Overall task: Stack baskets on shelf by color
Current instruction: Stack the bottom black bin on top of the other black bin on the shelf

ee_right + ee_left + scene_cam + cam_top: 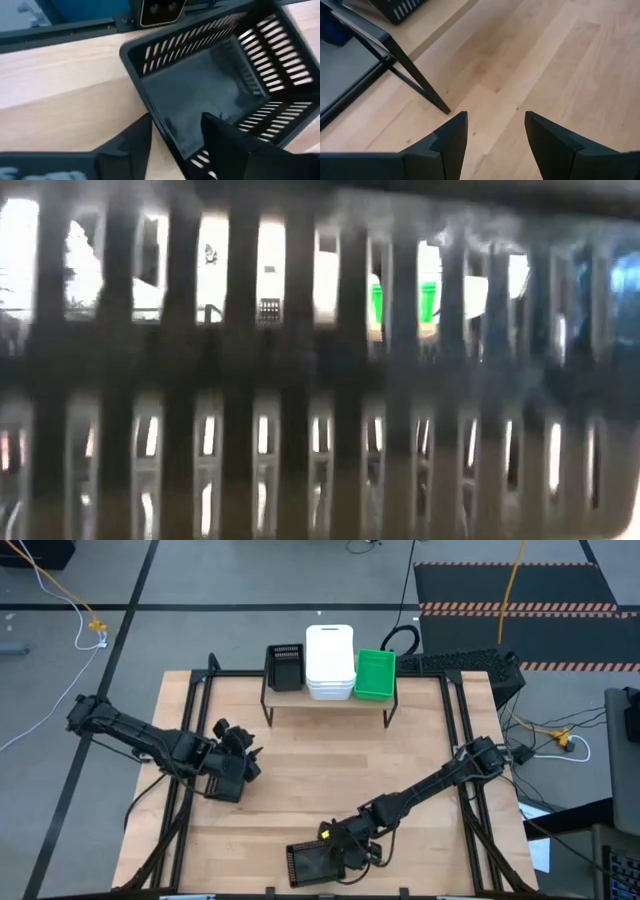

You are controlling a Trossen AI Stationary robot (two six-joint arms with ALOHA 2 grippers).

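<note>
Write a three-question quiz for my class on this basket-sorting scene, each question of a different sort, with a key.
1. True or false: the white baskets sit in the middle of the shelf, between a black basket and the green baskets.
2. Which tool is at the black mesh basket near the table's front edge? A) left tool B) right tool C) neither
3. Fill in: the left tool is open over bare ____ tabletop, holding nothing.

Key
1. True.
2. B: the right tool straddles that basket's wall, one finger inside, one outside.
3. Wooden.
</note>
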